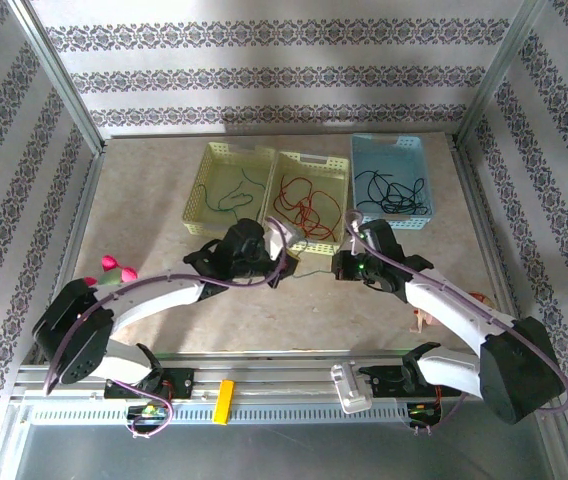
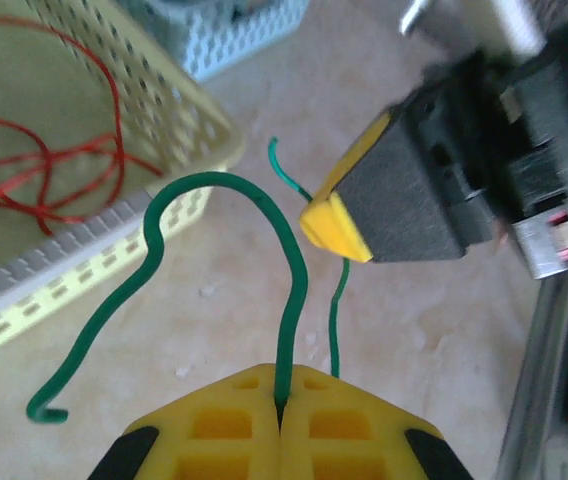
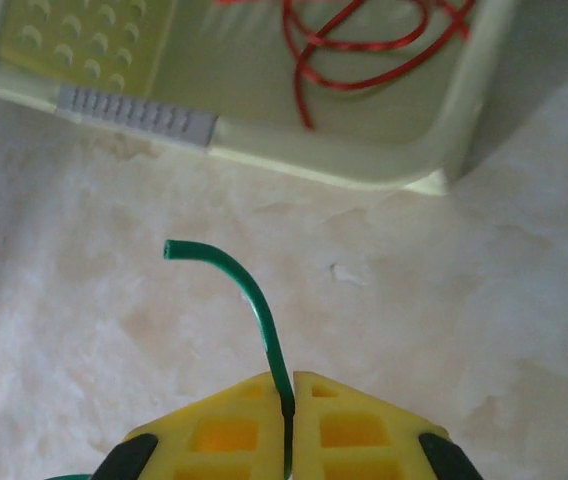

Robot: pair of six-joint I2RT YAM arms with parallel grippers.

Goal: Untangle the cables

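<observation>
green cable (image 2: 289, 290) lies sideways, strung from left gripper (image 2: 282, 415), clamped on one stretch, to right gripper (image 3: 290, 400), clamped near a free end. pulling apart would run along it.

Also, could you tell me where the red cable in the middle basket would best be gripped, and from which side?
Probably from straight above: the red cable lies inside the middle basket, whose walls block a sideways approach. Pinch the single loose end that runs towards the near wall, where it lies apart from the crossing loops, so the fingers close on one strand only.
</observation>
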